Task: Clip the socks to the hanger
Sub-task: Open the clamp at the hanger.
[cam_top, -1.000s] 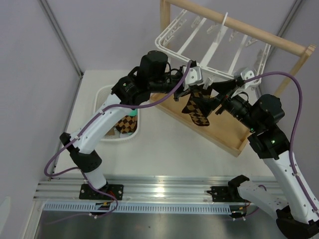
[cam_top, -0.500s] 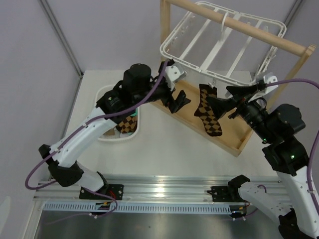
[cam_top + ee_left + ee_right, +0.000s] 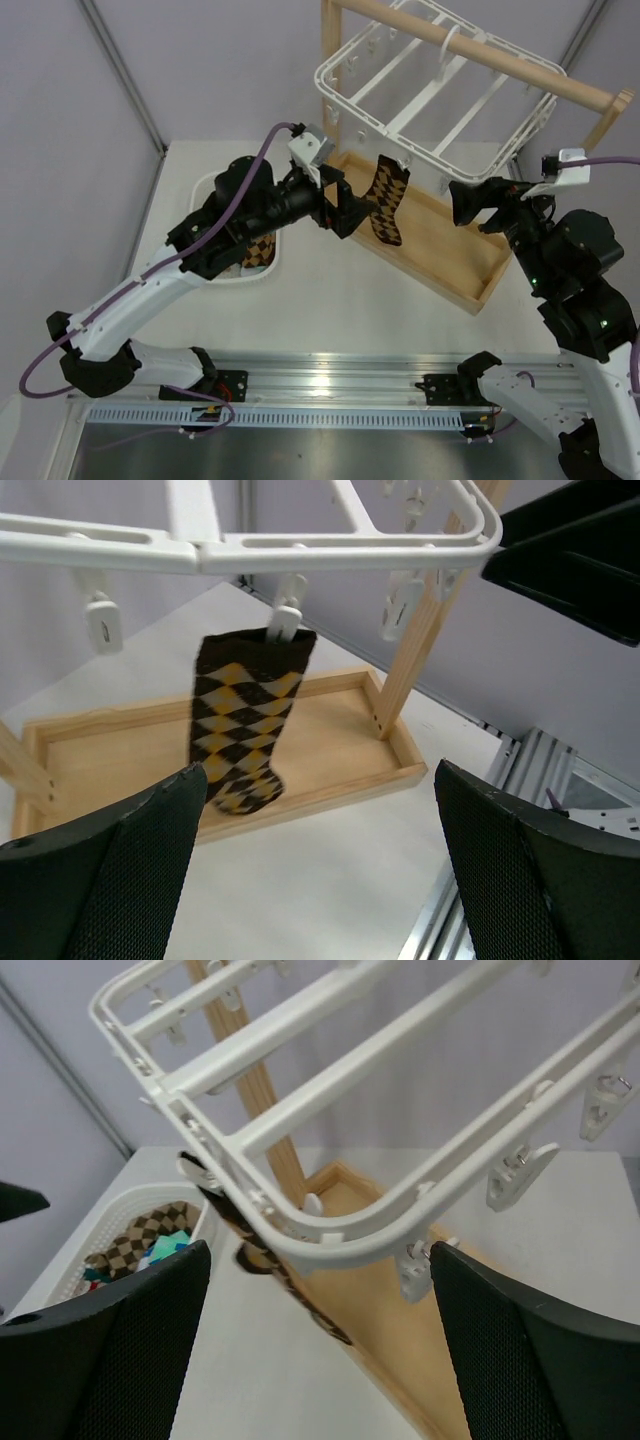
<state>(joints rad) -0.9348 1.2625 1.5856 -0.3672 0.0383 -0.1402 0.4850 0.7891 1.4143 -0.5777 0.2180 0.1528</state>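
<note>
While left hand (image 3: 318,790) and right hand (image 3: 318,1265) gape, the argyle sock (image 3: 240,735) hangs toe-down.

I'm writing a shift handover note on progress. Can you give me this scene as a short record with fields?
Hung: one argyle sock, held by a clip on the hanger
Left tool: open, empty, facing the sock
Right tool: open, empty, beside the hanger
Basket: more socks inside
Stand: wooden tray under the hanger
</note>
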